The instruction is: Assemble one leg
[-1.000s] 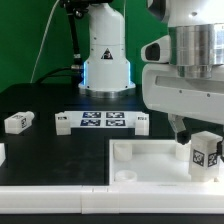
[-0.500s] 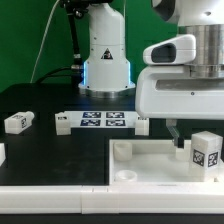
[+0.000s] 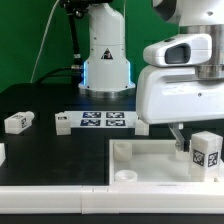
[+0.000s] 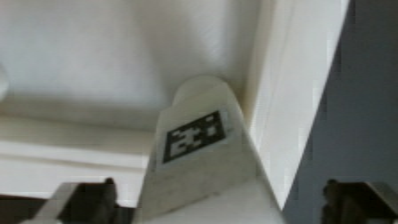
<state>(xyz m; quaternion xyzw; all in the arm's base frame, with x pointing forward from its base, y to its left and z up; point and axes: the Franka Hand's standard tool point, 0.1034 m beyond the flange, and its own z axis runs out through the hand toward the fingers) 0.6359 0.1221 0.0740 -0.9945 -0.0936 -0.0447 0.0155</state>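
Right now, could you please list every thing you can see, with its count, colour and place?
Chunky white plastic leg with tag: one, white, upright on the tray by its corner at the exterior view's right, between the fingers.
Other small white tagged blocks: at least one, white, on the black table at the exterior view's left.
Large flat white tray: one, white, front of table.
Marker board: one, white with black tags, mid-table.
Black table: one.
Gripper: one, white body, dark fingers, open around the leg.

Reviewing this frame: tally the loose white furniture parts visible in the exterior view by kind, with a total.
Legs: 2, one under the gripper on the tray's right, one on the table's left.
Tray: 1.
Partly cut-off pieces, kind unclear: 2.
Total: 5.
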